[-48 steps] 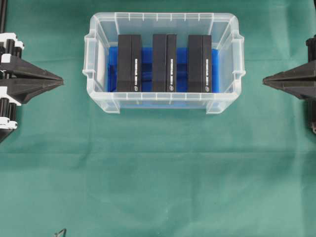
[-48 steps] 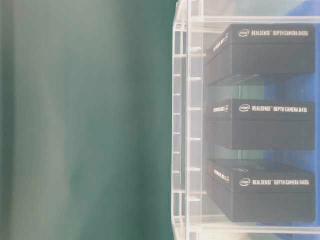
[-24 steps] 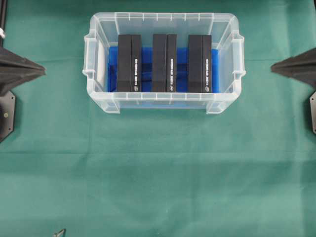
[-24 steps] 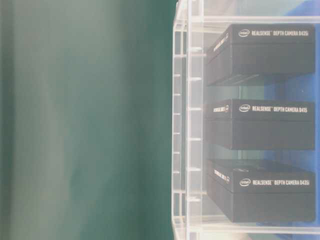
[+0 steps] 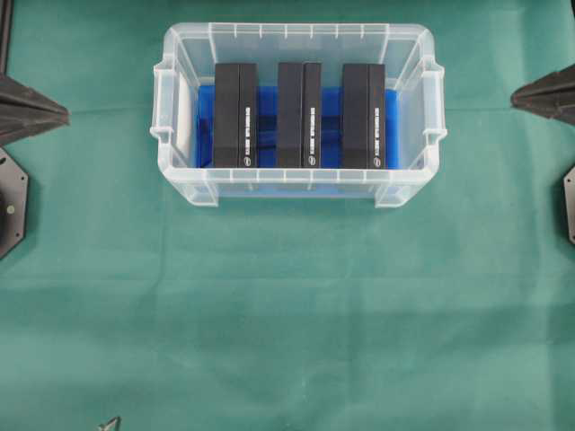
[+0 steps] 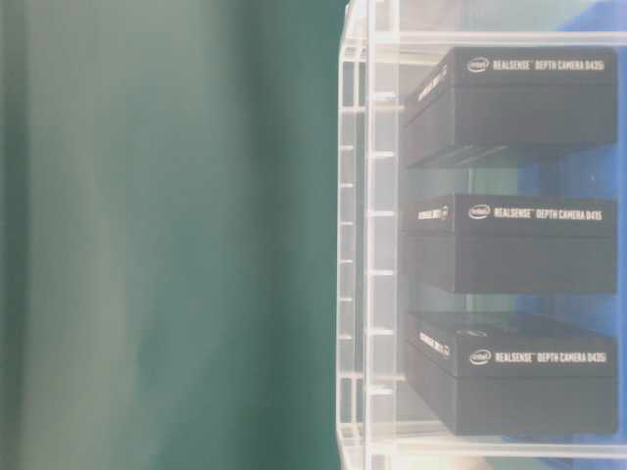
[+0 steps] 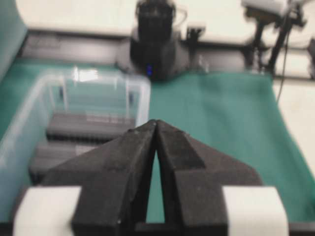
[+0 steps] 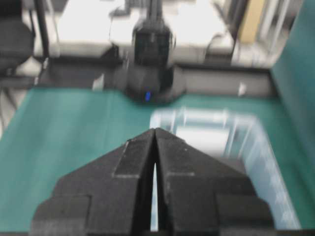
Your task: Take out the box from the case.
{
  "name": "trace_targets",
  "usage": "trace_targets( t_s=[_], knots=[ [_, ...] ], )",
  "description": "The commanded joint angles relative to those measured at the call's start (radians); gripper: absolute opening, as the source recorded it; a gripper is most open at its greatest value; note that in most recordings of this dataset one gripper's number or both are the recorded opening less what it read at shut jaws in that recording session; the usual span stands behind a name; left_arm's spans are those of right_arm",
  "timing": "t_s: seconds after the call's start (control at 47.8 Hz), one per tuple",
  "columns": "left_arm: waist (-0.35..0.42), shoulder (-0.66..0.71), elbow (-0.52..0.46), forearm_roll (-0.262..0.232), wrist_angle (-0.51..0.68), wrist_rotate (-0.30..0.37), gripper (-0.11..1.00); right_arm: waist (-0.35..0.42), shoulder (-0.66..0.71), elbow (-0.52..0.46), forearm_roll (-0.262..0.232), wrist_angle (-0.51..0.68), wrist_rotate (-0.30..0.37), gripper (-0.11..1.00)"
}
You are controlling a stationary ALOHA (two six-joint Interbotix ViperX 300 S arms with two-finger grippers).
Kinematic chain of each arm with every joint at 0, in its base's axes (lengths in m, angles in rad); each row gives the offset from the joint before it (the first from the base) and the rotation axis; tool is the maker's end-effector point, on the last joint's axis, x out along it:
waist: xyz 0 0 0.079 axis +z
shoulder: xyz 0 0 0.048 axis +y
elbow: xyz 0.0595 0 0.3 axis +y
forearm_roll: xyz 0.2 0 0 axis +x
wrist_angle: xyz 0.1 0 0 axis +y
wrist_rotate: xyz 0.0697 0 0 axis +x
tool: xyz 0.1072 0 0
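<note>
From overhead, you are looking at the case (image 5: 297,112) sitting in the upper middle of the frame on the green-covered worktop (image 5: 287,314). Three black boxes are standing on edge inside it, side by side on the blue liner (image 5: 267,108): the left box (image 5: 235,114), the middle box (image 5: 299,114) and the right box (image 5: 363,115), with gaps between them. Your left tool (image 5: 61,112) is poking in at the left edge and your right tool (image 5: 519,96) at the right edge, both well apart from the case and holding nothing.

The table-level view is giving you what the overhead cannot: white lettering on the boxes, seen through the ribbed clear wall of the case (image 6: 367,245) at the right of the frame. No tool is showing here; blurred green is filling the left half.

The left wrist view is showing the left tool (image 7: 156,123) with its fingers pressed together, empty, the case (image 7: 29,123) blurred at the left beyond it.

The right wrist view is showing the right tool (image 8: 155,132) likewise closed tip to tip and empty, the case (image 8: 261,142) blurred at the lower right.
</note>
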Motion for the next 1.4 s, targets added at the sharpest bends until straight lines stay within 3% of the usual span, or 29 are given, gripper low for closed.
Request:
trace_targets(
  t_s=[0.0,0.23,0.398,0.481,0.607,0.9,0.983,1.088,1.235,1.381],
  knots=[
    [-0.011,0.035,-0.057,0.002,0.121,-0.018,0.09,0.000,0.025,-0.044,0.002,0.150,0.032,0.01],
    [-0.052,0.150,-0.196,0.002,0.597,-0.077,0.09,0.000,0.124,-0.141,0.002,0.675,0.103,0.01],
    [-0.078,0.230,-0.259,0.002,0.836,-0.083,0.09,0.000,0.196,-0.201,-0.002,0.969,0.112,0.01],
    [-0.078,0.258,-0.273,0.002,0.899,-0.095,0.09,0.000,0.225,-0.221,-0.011,1.081,0.112,0.01],
    [-0.078,0.284,-0.281,0.003,0.933,-0.124,0.09,0.000,0.250,-0.225,-0.018,1.149,0.112,0.01],
    [-0.078,0.285,-0.282,0.002,0.942,-0.219,0.09,0.000,0.262,-0.227,-0.017,1.154,0.130,0.01],
    [-0.078,0.291,-0.284,0.003,0.942,-0.308,0.09,0.000,0.262,-0.229,-0.017,1.154,0.178,0.01],
    [-0.075,0.298,-0.285,0.006,0.943,-0.485,0.09,0.000,0.270,-0.232,-0.017,1.154,0.316,0.01],
    [-0.071,0.302,-0.287,0.028,0.971,-0.799,0.09,-0.003,0.291,-0.235,-0.021,1.160,0.592,0.01],
    [-0.071,0.313,-0.291,0.037,1.048,-1.071,0.09,-0.003,0.299,-0.235,-0.025,1.155,0.881,0.01]
  ],
)
